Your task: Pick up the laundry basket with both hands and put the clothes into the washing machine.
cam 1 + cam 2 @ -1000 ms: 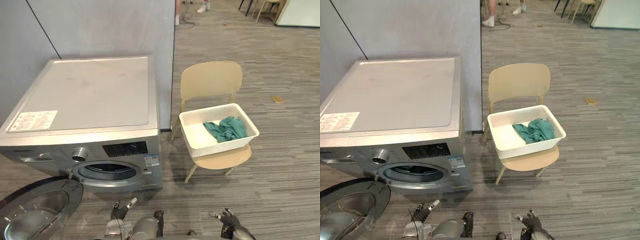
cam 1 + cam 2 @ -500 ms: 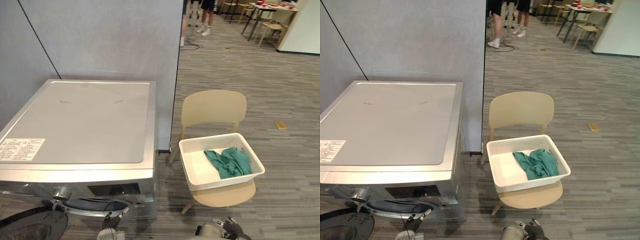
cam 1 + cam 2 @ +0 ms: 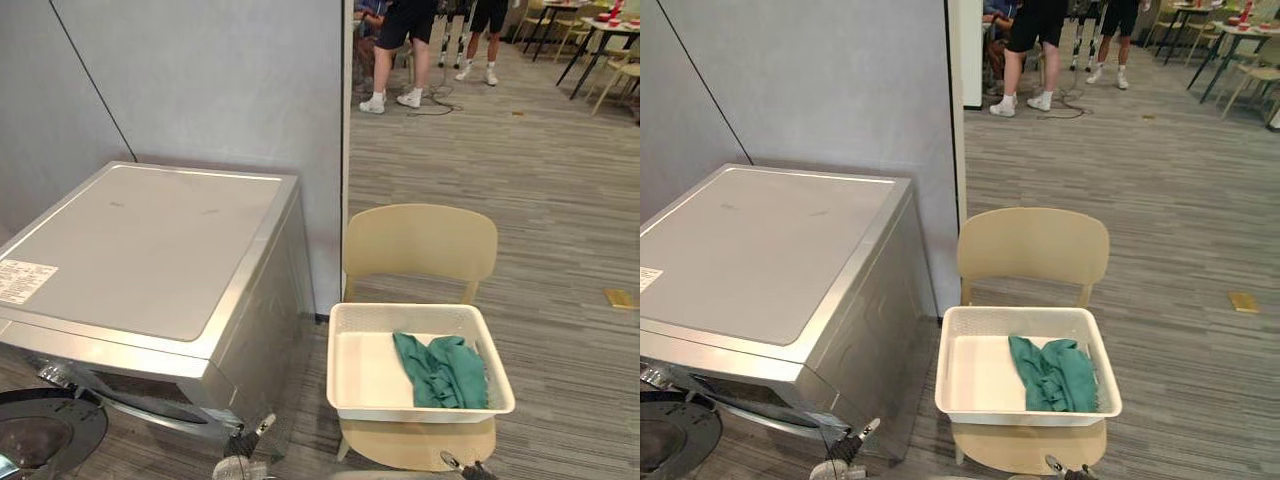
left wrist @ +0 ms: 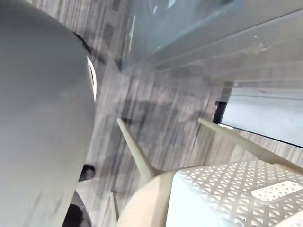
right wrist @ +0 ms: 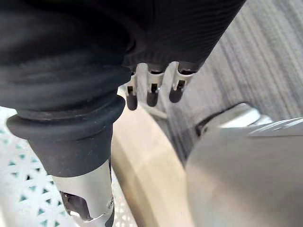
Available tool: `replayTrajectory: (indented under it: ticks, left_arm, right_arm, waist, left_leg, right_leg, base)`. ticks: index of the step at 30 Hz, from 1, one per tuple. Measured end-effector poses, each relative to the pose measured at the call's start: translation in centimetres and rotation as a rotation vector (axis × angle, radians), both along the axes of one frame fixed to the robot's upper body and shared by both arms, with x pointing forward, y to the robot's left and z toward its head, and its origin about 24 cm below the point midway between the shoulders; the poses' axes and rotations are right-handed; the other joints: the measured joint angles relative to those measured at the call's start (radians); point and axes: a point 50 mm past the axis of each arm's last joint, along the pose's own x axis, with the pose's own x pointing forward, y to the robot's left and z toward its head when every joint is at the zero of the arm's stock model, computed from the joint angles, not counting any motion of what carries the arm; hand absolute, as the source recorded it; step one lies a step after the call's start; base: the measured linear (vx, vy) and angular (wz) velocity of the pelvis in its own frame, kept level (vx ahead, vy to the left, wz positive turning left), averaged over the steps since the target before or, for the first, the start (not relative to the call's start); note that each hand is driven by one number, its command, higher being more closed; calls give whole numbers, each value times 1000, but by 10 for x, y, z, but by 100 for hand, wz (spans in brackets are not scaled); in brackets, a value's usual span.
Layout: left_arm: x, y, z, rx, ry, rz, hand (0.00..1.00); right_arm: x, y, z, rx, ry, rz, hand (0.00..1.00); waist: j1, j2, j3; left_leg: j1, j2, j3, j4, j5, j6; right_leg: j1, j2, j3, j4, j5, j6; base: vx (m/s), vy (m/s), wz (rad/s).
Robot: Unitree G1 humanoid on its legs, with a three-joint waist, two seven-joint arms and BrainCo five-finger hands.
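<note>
The white laundry basket (image 3: 362,378) is sitting on the seat of a beige chair (image 3: 420,245), just to the right of the washing machine (image 3: 150,250). A bundle of green clothes (image 3: 440,370) lies in the right half of the basket. The machine's round door (image 3: 40,440) is swung open low at the front. The right hand (image 5: 152,87) hangs over the chair seat beside the basket, fingers loose and released, holding nothing. The left hand (image 3: 240,462) shows low down between the machine and the chair, not touching the basket, open and holding nothing. A few people's legs (image 3: 395,50) are way in the back.
</note>
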Motion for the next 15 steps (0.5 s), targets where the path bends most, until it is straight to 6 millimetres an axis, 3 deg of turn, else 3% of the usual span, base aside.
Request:
replayTrajectory:
  ticks: [2, 5, 6, 7, 9, 11, 13, 15]
  left_arm:
    - [-2, 3, 0, -1, -4, 27, 0]
    - [1, 6, 2, 7, -22, 26, 0]
    - [1, 6, 2, 8, -24, 22, 0]
    - [2, 6, 2, 10, -25, 15, 0]
    - [3, 3, 3, 18, -23, -24, 0]
    - [7, 1, 4, 38, -35, -84, 0]
    - [9, 1, 5, 57, -35, -131, 0]
    - [9, 2, 5, 62, -36, -139, 0]
  right_arm:
    - [15, 5, 5, -9, -56, 59, 0]
    - [60, 3, 31, -76, -257, 124, 0]
    - [66, 2, 37, -91, -295, 127, 0]
    - [80, 0, 52, -121, -379, 141, 0]
    - [101, -6, 80, -187, -521, 160, 0]
    - [127, -14, 118, -272, -701, 174, 0]
    - [147, -17, 153, -344, -854, 164, 0]
    - [164, -18, 187, -414, -996, 154, 0]
  waist:
    - [2, -6, -2]
    - [3, -1, -5]
    - [2, -2, -5]
    - [1, 0, -4]
    - [-2, 1, 2]
    - [3, 10, 1]
    - [2, 11, 0]
    - [2, 13, -6]
  left_leg:
    - [-50, 6, -26, 44, 67, 19]
    - [-121, 32, 3, 46, 182, 68]
    - [-128, 37, 23, 38, 206, 72]
    - [-130, 60, 109, 4, 247, 93]
    - [-135, 85, 236, -13, 271, 105]
    - [-169, 50, 324, 138, 145, 138]
    - [-170, 25, 375, 160, 74, 164]
    - [-141, 13, 381, 72, 63, 145]
  right_leg:
    - [8, 20, -26, -42, 24, -27]
    - [8, 49, -61, -99, 71, -62]
    - [9, 49, -70, -107, 74, -65]
    - [15, 50, -90, -128, 84, -74]
    - [30, 44, -131, -159, 106, -93]
    - [41, 30, -159, -167, 114, -96]
    - [52, 28, -179, -182, 123, -92]
    - [66, 26, -194, -225, 148, -78]
  base:
    - [-121, -171, 30]
    - [-117, -188, 28]
    - [-112, -216, 38]
    - [-67, -140, 32]
    - [-90, -148, 47]
    - [-84, -84, 39]
    - [-27, 23, 41]
    - [-18, 30, 34]
